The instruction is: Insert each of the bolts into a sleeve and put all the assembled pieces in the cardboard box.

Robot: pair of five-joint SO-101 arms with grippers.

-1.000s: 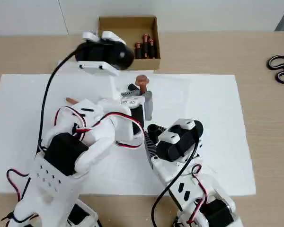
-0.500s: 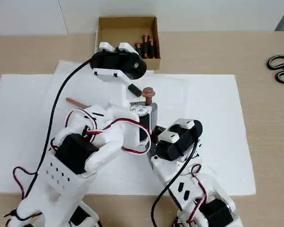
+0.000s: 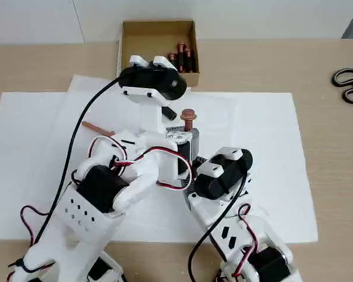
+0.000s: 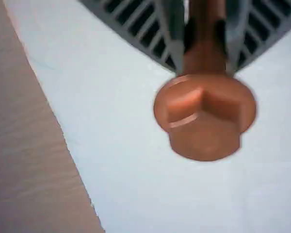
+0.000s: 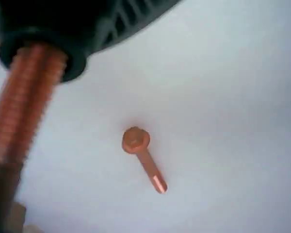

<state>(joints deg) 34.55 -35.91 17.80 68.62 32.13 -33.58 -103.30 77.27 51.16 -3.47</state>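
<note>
bolt [image 4: 203, 116] clamped in left gripper [image 4: 203, 53] above paper [image 4: 136, 174]

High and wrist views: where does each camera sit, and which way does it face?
High view: fixed above the table, looking down on both arms and the cardboard box.
Left wrist view: on the left arm, facing the left gripper clamped on a bolt.
Right wrist view: on the right arm, facing a loose bolt on paper.
Shared: the high view shows both bolts.

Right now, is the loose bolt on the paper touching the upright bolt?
Apart. In the high view the loose bolt lies on paper well left of the upright bolt.
</note>
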